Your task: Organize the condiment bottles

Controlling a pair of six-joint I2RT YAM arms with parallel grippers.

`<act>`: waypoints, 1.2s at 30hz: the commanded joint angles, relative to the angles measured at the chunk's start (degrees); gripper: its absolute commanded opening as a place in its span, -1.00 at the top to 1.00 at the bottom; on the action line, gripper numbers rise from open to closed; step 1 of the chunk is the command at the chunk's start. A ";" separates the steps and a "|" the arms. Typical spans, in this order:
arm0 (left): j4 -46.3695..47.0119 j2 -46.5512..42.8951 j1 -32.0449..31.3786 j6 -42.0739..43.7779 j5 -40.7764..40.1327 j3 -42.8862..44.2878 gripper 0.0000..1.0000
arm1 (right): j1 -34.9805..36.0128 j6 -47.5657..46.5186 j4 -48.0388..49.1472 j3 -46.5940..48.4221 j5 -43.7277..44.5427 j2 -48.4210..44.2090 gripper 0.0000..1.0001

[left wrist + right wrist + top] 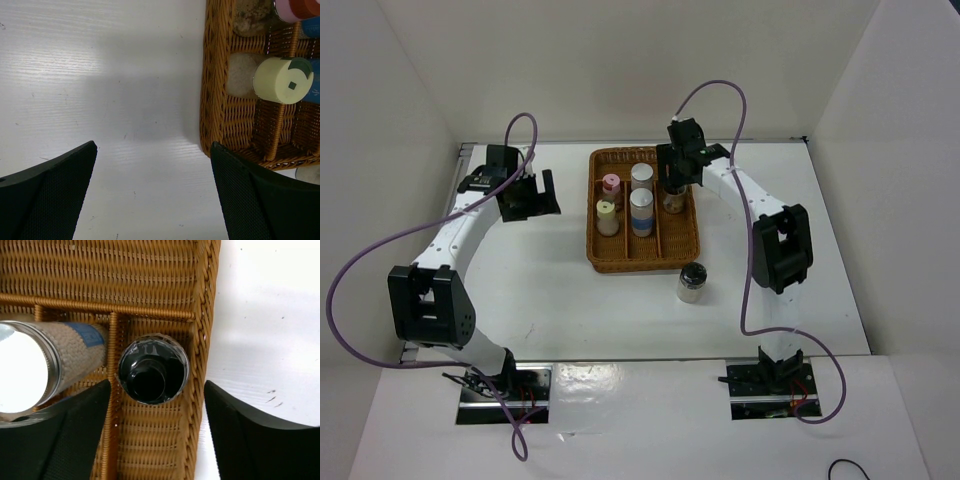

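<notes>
The brown wicker tray holds a pink-capped jar, a pale-yellow-capped jar and two silver-white-capped jars with blue bands. A black-capped jar stands in the tray's right column. My right gripper hovers over it, open. In the right wrist view the jar sits between the spread fingertips, untouched. A second black-capped jar stands on the table in front of the tray. My left gripper is open and empty left of the tray.
In the left wrist view my gripper is over bare table, with the tray's wall, the pale-yellow cap and the pink cap to its right. The right wrist view shows a silver-capped jar and the tray's wall. White walls enclose the table.
</notes>
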 commanded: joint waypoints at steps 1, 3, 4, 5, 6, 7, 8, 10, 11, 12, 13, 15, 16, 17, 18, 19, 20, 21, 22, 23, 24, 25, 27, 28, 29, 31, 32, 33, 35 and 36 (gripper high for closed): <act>1.47 0.04 0.37 -0.66 0.42 1.45 -1.00 | 0.40 -0.04 2.07 0.42 0.91 -3.76 -0.67; 1.47 -0.57 0.90 -0.66 0.42 1.45 -1.00 | 0.40 0.67 0.76 -0.64 0.91 -6.65 -0.70; 1.47 -1.35 0.90 -0.66 0.42 0.93 -1.00 | 0.40 1.45 0.76 -1.86 1.43 -7.88 -0.70; 1.47 -1.88 0.90 -0.66 0.42 0.92 -1.00 | 0.40 1.46 -0.03 -3.09 1.44 -11.11 -0.70; 1.47 -1.89 0.90 -0.66 0.42 0.92 -1.00 | 0.40 2.07 -0.04 -4.50 1.96 -13.15 -0.70; 1.47 -2.41 0.90 -0.66 1.03 0.40 -1.00 | 0.40 2.77 -0.04 -8.25 1.97 -15.34 -0.70; 1.47 -3.03 0.90 -0.66 1.03 0.39 -1.00 | 0.40 2.78 -0.04 -10.38 1.97 -17.71 -0.70; 1.47 -3.55 0.90 -0.66 1.55 -0.30 -1.00 | 0.40 3.39 0.49 -16.69 1.26 -24.92 -0.65; 1.47 -4.08 0.90 -0.66 1.56 -0.92 -1.00 | 0.40 4.00 0.49 -18.82 0.65 -29.38 -0.62; 1.47 -4.09 0.90 -0.66 1.56 -0.93 -1.00 | 0.92 4.01 0.49 -20.66 0.65 -31.52 -0.58; 1.47 -4.70 0.90 -0.66 2.08 -1.53 -1.00 | 0.93 4.62 -0.55 -24.25 0.04 -33.28 -0.48; 1.47 -5.41 0.90 -0.66 2.09 -3.03 -1.00 | 2.33 4.62 -2.74 -27.43 0.03 -37.92 -0.44; 1.47 -6.01 0.90 -0.66 2.09 -3.03 -1.00 | 3.03 5.49 -3.72 -30.06 0.03 -39.08 -0.44; 1.47 -6.02 0.90 -0.66 2.09 -3.73 -1.00 | 4.43 6.29 -4.60 -31.30 0.64 -40.23 -0.44; 1.47 -6.02 0.90 -0.66 2.09 -4.26 -1.00 | 5.23 6.90 -6.43 -32.36 0.65 -41.28 -0.44; 1.47 -6.54 0.90 -0.66 2.09 -4.27 -1.00 | 6.11 8.21 -7.32 -34.37 1.26 -43.29 -0.44; 1.47 -7.16 0.90 -0.66 2.09 -4.27 -1.00 | 6.90 9.01 -8.11 -35.44 1.26 -44.36 -0.42; 1.47 -7.16 0.90 -0.66 2.09 -4.87 -1.00 | 8.39 9.80 -8.73 -37.28 1.26 -45.41 -0.37; 1.47 -7.77 0.90 -0.66 2.09 -4.88 -1.00 | 9.10 11.29 -9.26 -38.16 1.26 -47.25 -0.34; 1.47 -7.78 0.90 -0.66 2.09 -5.40 -1.00 | 9.80 12.09 -10.05 -38.87 1.26 -47.97 -0.31; 1.47 -8.30 0.90 -0.66 2.09 -5.41 -1.00 | 11.02 12.88 -10.06 -40.27 1.26 -48.58 -0.31; 1.47 -8.31 0.90 -0.66 2.09 -5.41 -1.00 | 11.04 13.58 -10.75 -40.80 1.26 -49.11 -0.31; 1.47 -8.31 0.90 -0.13 2.09 -5.41 -1.00 | 12.35 14.82 -11.46 -41.68 1.26 -49.73 -0.28; 1.47 -8.31 0.90 -0.13 2.09 -5.41 -1.00 | 12.36 15.69 -11.98 -42.21 1.26 -50.25 -0.25; 1.47 -8.31 0.90 -0.13 2.09 -5.41 -1.00 | 12.88 16.22 -11.99 -42.22 0.65 -50.26 -0.23; 1.47 -8.31 0.90 0.39 2.09 -5.41 -1.00 | 13.67 16.75 -11.99 -42.74 0.65 -50.26 -0.20; 1.47 -8.31 0.90 0.40 2.09 -5.41 -1.00 | 14.28 16.75 -11.99 -42.74 0.65 -50.26 -0.16; 1.47 -8.31 0.90 0.40 2.09 -5.93 -1.00 | 14.29 17.27 -11.99 -42.74 0.65 -50.26 -0.16; 1.47 -8.31 0.90 0.92 2.09 -5.94 -1.00 | 14.99 17.80 -11.99 -43.27 0.03 -49.56 -0.16; 1.47 -8.31 0.90 0.92 2.09 -5.94 -1.00 | 14.99 17.81 -11.99 -43.27 0.03 -49.55 -0.16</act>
